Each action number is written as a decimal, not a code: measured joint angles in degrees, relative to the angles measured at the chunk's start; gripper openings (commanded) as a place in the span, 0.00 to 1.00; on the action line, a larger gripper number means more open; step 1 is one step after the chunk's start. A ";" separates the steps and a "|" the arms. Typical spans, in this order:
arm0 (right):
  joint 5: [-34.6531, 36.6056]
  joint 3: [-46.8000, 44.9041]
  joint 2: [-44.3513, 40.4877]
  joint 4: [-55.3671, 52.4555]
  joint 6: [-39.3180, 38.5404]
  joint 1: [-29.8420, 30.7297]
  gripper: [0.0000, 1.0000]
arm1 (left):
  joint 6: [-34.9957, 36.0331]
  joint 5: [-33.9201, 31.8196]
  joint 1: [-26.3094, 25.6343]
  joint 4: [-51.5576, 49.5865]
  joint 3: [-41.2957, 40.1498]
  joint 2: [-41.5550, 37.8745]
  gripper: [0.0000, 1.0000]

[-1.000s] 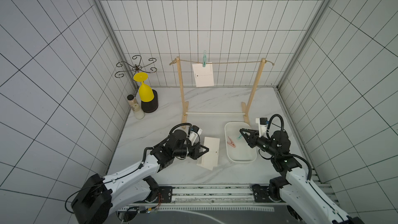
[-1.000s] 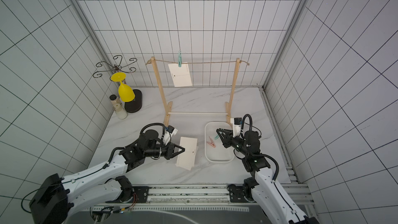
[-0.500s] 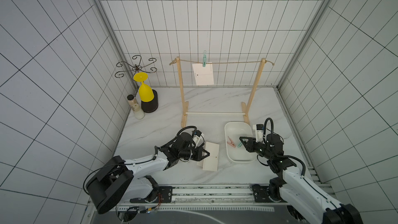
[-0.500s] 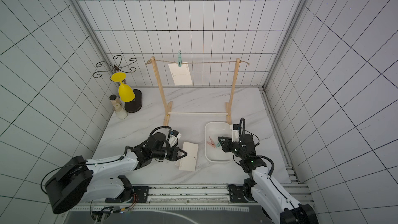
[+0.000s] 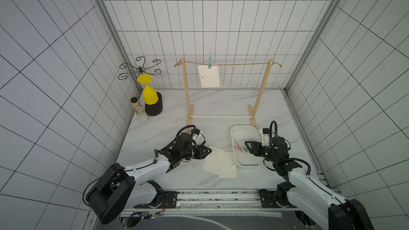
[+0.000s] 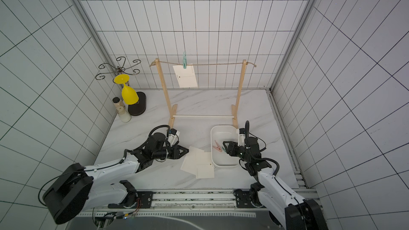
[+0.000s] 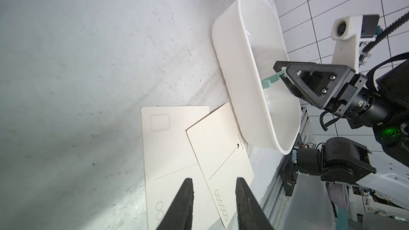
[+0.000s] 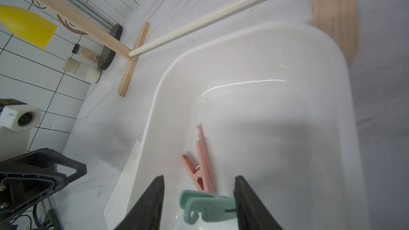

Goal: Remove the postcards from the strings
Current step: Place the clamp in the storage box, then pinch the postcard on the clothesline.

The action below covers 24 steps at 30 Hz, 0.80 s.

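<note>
Left wrist view: the left gripper (image 7: 214, 179) is standing released, its 2 ridged black fingers (image 7: 181, 206) parted above 2 flat, matte cream cards. The top postcard (image 7: 221, 151), thin and sharp-cornered, is lying askew across the bottom postcard (image 7: 168, 151), both just ahead of the fingertips on the scuffed, grey-veined tabletop (image 7: 88, 63). Dotted lines and small circles are showing on each. The top postcard's long edge is running against or under the glossy, round-cornered white plastic tray (image 7: 241, 98); which of the 2 cannot be told. On the gripper's opposite side, a broad stretch of tabletop is lying open.

Right wrist view: the right gripper (image 8: 199, 177) is hanging released over the tray's basin, with its dark fingers (image 8: 150, 206) spread wider than the loose mint peg (image 8: 205, 206) between them. That peg is touching 1 finger. A pink peg (image 8: 202, 164) is lying on the tray floor just ahead of the tips.

In both top views, the third postcard (image 5: 209, 77) is hanging well beyond both grippers, clipped by the hanging mint peg (image 5: 209, 60) to the twisted tan string (image 5: 243, 64), which is spanning the pale wooden frame (image 5: 263, 89).
</note>
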 measured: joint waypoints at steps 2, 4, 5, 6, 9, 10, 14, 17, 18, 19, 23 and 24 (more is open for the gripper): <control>0.70 0.15 -1.05 -0.59 -0.28 0.00 0.57 | 0.72 -0.70 2.10 -1.53 0.04 -2.86 0.34; 1.27 0.44 -1.95 -1.42 -0.59 0.00 0.57 | 1.53 -1.70 3.78 -3.34 0.52 -5.42 0.34; 1.38 0.70 -2.25 -1.81 -0.74 0.00 0.57 | 1.84 -2.12 4.28 -4.17 0.94 -6.32 0.34; 1.42 1.16 -2.51 -2.45 -0.90 0.02 0.57 | 2.27 -2.89 4.79 -5.20 1.70 -7.23 0.35; 1.33 3.82 -2.78 -4.00 -1.46 0.00 0.58 | 3.37 -5.42 5.46 -6.75 4.59 -9.05 0.35; 1.22 5.16 -2.78 -4.33 -1.77 0.00 0.58 | 3.78 -6.43 5.51 -6.93 5.75 -9.57 0.36; 0.13 12.66 -1.88 -4.63 -3.50 0.02 0.58 | 5.70 -9.84 6.51 -7.15 11.19 -10.54 0.39; -1.81 20.41 0.90 -4.15 -5.14 0.02 0.59 | 7.26 -11.21 8.55 -6.64 15.63 -10.27 0.43; -2.75 23.02 2.14 -3.69 -5.57 0.02 0.58 | 7.74 -11.56 9.44 -6.36 17.25 -9.88 0.45; -3.98 25.92 3.69 -2.93 -5.95 0.02 0.58 | 8.24 -11.80 10.38 -5.75 18.99 -9.14 0.47; -9.14 36.13 10.25 0.22 -6.86 0.26 0.59 | 9.68 -12.22 12.74 -2.86 25.00 -5.18 0.53; -10.51 38.91 12.17 0.90 -7.08 0.48 0.59 | 10.03 -12.22 13.05 -2.25 26.53 -3.98 0.54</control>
